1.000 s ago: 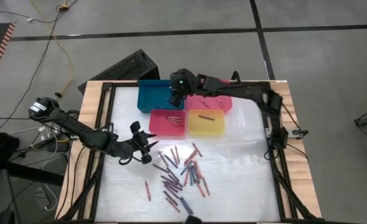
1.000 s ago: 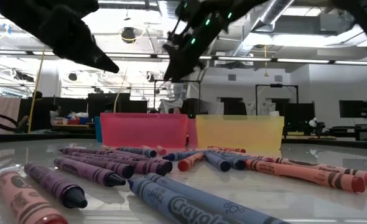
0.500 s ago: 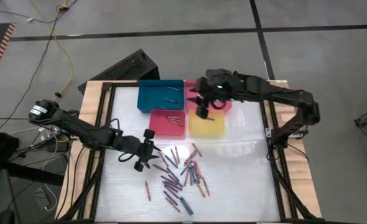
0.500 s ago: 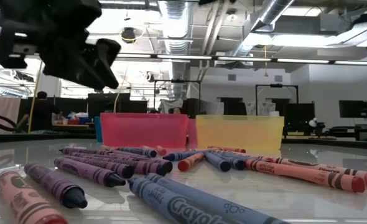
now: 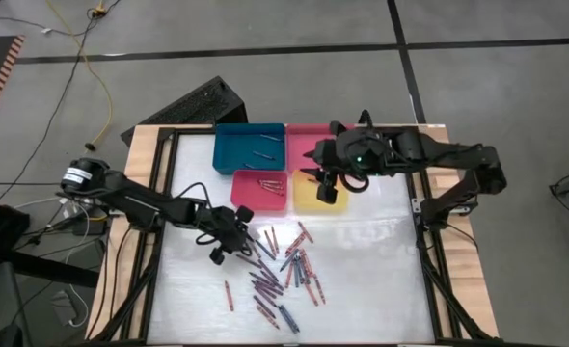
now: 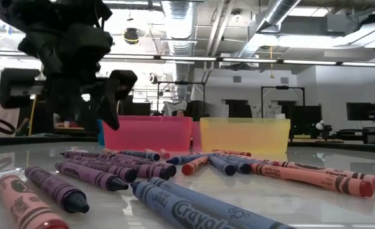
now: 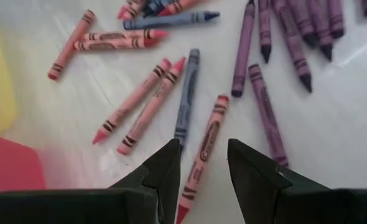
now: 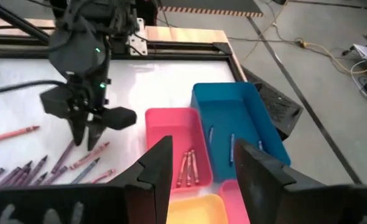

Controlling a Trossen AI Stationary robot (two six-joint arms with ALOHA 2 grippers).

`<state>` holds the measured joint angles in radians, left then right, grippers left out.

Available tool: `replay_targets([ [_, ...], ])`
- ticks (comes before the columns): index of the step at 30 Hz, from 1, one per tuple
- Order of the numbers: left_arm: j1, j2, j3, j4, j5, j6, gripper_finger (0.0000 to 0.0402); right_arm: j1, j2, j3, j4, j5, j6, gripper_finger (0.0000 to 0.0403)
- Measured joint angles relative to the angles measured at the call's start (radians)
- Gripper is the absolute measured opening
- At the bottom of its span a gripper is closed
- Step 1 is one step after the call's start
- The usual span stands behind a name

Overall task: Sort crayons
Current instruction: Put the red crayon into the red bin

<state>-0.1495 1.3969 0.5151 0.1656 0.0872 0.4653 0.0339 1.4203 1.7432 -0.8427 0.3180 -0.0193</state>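
The crayons (image 5: 280, 270) are mostly still in a loose scatter on the counter (image 5: 362, 280), on the near side of the red tray (image 5: 260, 190), with one stray red one (image 5: 230, 295) lying off on its own. A few are already sorted: a couple of red ones sit in the red tray, a couple in the blue tray (image 5: 250, 147) behind it, and one in the yellow tray (image 5: 320, 190) just beside the red tray.

The left gripper (image 5: 225, 247) is low over the edge of the pile nearest the red tray. In its wrist view the jaws are parted with nothing in them, and a pink-red crayon (image 7: 202, 155) lies right in the gap between them, lengthways. A blue crayon (image 7: 186, 99) lies just beside it, so I'd say the trick here is to come down with one finger on each side of the pink-red one only, pinch it near the middle so it doesn't swing, and keep the inner finger from nudging the blue neighbour. Rotating the wrist so the jaws close across the stick is already roughly sorted, by the look of it.

Pose-wise, the left arm stretches long and low across the counter from its base towards the red tray, wrist tipped down at the pile. The right gripper (image 5: 329, 186) hangs over the yellow tray, jaws apart and empty, arm reaching in from the right side of the trays.
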Motion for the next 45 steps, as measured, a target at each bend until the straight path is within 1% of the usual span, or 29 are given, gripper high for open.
replay_targets([
  [3,0.018,0.035,0.000,0.028,0.012,0.025,0.0123,0.000,0.008,-0.001,-0.014,0.000,0.019,0.0164],
  [8,0.062,0.086,0.000,0.031,0.093,0.028,0.0123,-0.001,0.022,-0.001,-0.025,0.000,0.023,0.0164],
  [11,0.088,0.116,0.000,0.029,0.119,0.035,0.0123,-0.001,0.026,-0.001,-0.028,0.000,0.023,0.0164],
  [16,0.124,0.171,0.002,0.033,0.190,0.035,0.0123,-0.001,0.025,-0.001,-0.024,-0.001,0.040,0.0164],
  [18,0.130,0.190,0.002,0.032,0.200,0.025,0.0118,0.000,0.025,-0.001,-0.025,-0.001,0.045,0.0164],
  [20,0.132,0.204,0.002,0.028,0.200,0.020,0.0103,0.006,0.026,-0.001,-0.026,-0.001,0.045,0.0164],
  [26,0.130,0.205,0.002,0.008,0.193,0.023,0.0017,0.019,0.026,-0.001,-0.025,-0.001,0.045,0.0164],
  [27,0.131,0.205,0.002,0.008,0.195,0.019,0.0011,0.020,0.025,-0.001,-0.025,-0.001,0.046,0.0164],
  [32,0.127,0.205,0.002,0.008,0.188,-0.020,0.0012,0.040,0.025,-0.001,-0.025,-0.001,0.046,0.0164],
  [38,0.127,0.192,0.001,0.017,0.186,-0.149,0.0005,0.077,0.021,-0.001,-0.037,-0.001,0.031,0.0164],
  [41,0.126,0.153,0.000,0.024,0.174,-0.220,0.0004,0.101,0.009,-0.001,-0.081,0.001,0.015,0.0164],
  [45,0.125,0.062,-0.004,0.016,0.146,-0.284,0.0003,0.134,-0.014,-0.001,-0.152,0.001,0.028,0.0164],
])
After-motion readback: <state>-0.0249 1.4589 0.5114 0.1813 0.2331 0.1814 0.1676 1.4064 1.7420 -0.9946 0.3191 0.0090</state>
